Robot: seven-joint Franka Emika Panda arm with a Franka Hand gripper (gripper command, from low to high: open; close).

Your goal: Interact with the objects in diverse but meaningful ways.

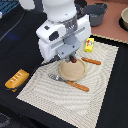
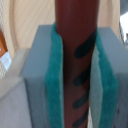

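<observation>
With its claw (image 1: 73,58) clamped on the brown sausage (image 2: 75,60), which stood upright between the green pads (image 2: 54,85), the arm hung straight down over the tan plate (image 1: 72,72) on the placemat, seemingly mid-placement, so lowering and releasing likely came next.

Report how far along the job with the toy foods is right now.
Done: the brown sausage is picked up; the wrist view shows the pincer shut on it between green pads. In hand: it hangs over the tan plate on the placemat. Left: setting it down, and the yellow box and the orange ridged block lie untouched.
</observation>
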